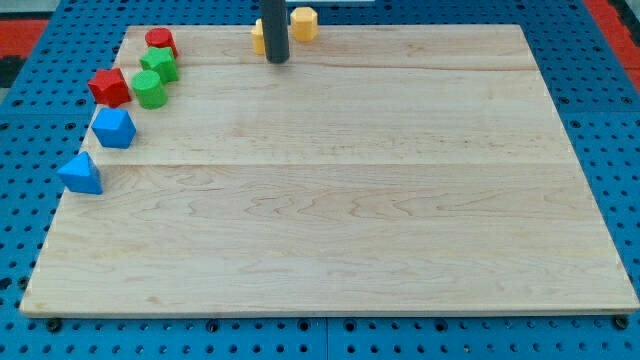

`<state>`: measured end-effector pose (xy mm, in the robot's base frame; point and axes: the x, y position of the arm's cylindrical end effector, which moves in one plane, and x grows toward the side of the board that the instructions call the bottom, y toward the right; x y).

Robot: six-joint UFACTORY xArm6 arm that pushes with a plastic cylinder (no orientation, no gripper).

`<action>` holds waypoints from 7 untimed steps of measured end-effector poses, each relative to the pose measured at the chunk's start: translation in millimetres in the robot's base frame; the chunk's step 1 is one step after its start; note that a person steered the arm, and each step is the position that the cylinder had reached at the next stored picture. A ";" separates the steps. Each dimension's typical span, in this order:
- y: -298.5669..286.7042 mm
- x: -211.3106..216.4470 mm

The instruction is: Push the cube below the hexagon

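— Where's the blue cube?

— Far to the view's left of the yellow hexagon and lower, near the surface's left edge. My tip sits just below-left of the hexagon, touching or hiding part of another yellow block.

— Jaws?

— None, only a bare rod.

— Handling?

— Probably light, rigid, slides easily. No long axis; its facing is unclear. I'd push a flat face centrally, or it may spin.
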<state>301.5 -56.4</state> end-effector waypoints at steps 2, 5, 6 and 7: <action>-118.8 224.8; -218.7 157.6; -211.3 113.3; -220.3 110.6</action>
<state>412.2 -276.7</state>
